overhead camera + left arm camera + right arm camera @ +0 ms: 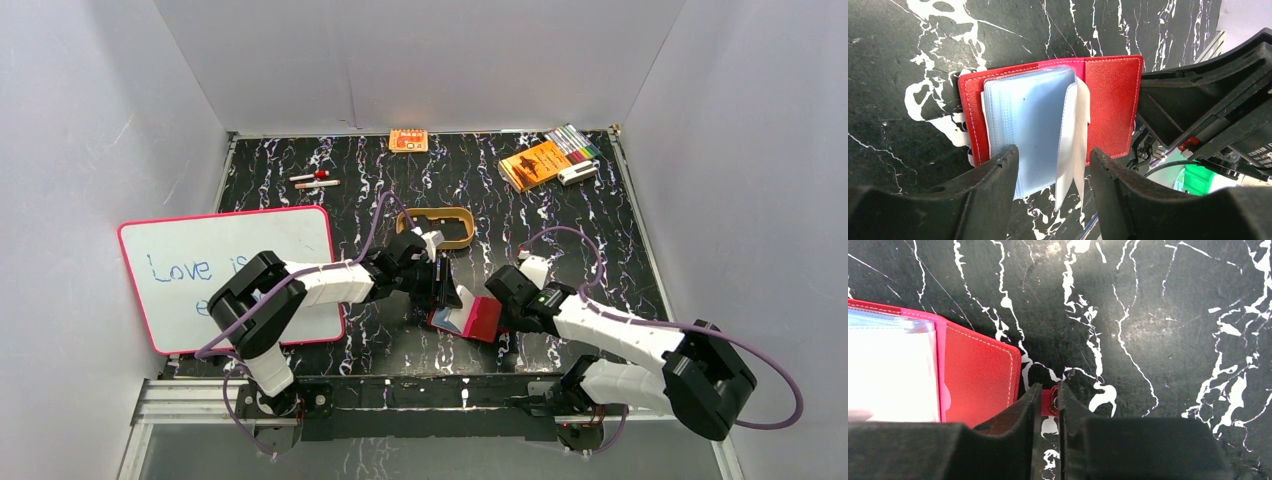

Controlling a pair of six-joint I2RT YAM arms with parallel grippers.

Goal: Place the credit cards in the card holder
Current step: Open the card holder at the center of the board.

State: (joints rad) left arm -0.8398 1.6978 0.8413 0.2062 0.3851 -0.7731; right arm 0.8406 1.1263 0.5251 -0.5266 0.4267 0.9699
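The red card holder [482, 318] lies open on the black marbled table, between the two grippers. In the left wrist view its clear inner sleeves show a light blue card [1023, 125] lying flat, and two pale leaves [1075, 145] stand up at the fold. My left gripper [1053, 172] is open, with its fingers on either side of the sleeves' near edge. My right gripper [1046, 399] is slightly open around the holder's red snap tab [1050, 402] at the right cover's edge. No loose cards show.
A pink-framed whiteboard [235, 270] lies at the left. A tan oval tray [440, 225] sits just behind the left gripper. An orange packet [408, 140], an orange booklet [533, 163], markers [575, 142] and two pens [315, 180] lie along the back.
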